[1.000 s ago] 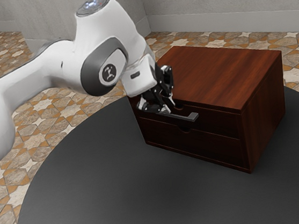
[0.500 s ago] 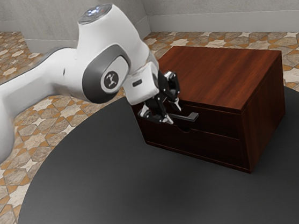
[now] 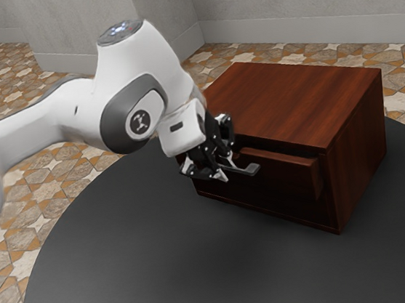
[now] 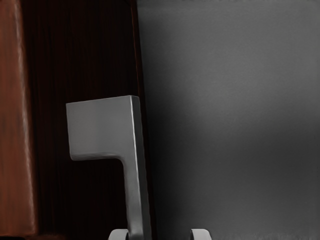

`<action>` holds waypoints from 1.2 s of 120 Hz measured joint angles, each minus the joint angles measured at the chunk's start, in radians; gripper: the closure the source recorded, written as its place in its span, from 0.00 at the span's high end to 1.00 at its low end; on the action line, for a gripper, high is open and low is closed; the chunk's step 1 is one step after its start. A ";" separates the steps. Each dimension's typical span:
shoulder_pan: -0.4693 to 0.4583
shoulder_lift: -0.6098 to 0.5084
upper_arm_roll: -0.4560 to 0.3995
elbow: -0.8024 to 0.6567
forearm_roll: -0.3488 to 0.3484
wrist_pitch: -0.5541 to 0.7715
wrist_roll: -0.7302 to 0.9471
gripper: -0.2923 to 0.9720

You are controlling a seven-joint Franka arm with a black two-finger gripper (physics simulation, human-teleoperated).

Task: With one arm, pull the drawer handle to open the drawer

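Reaching over a round dark table (image 3: 165, 273) from the exterior view's left, the white arm (image 3: 110, 111) met the front of a wooden cabinet (image 3: 299, 100) standing on the table's far side. The cabinet's upper drawer (image 3: 278, 168) stood partly slid out toward the arm, and the gripper (image 3: 215, 166) sat at the near end of its grey handle (image 3: 247, 169). Seen from the wrist, the handle (image 4: 131, 165) lay between fingertips (image 4: 119, 234) held moderately apart, touching one and clear of the other, so the claw was unclamped.
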 joint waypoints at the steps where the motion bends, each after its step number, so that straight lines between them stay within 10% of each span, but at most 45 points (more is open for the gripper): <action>1: 0.000 -0.003 0.000 -0.006 0.000 0.001 0.000 0.27; 116: -0.038 -0.429 -0.004 -0.502 0.019 0.109 -0.034 0.14; 144: -0.039 -0.492 -0.007 -0.534 0.121 0.106 -0.077 0.17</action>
